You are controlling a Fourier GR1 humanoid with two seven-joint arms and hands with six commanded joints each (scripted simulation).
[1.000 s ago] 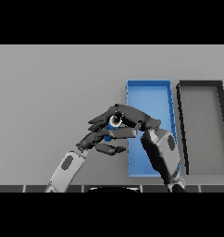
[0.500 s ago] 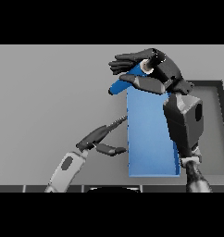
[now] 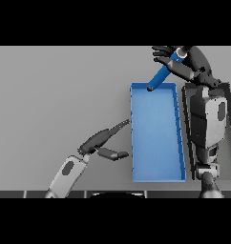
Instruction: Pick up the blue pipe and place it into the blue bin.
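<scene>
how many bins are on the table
2: the blue bin sits mid-table, and a dark bin stands just right of it, mostly hidden behind the right arm.

I count: one blue cylindrical pipe (image 3: 162, 74), one blue rectangular bin (image 3: 155, 174), one dark rectangular bin (image 3: 226, 86), my two dark hands: left (image 3: 99, 141), right (image 3: 184, 62).

A plain grey table (image 3: 55, 95) under even light.
</scene>
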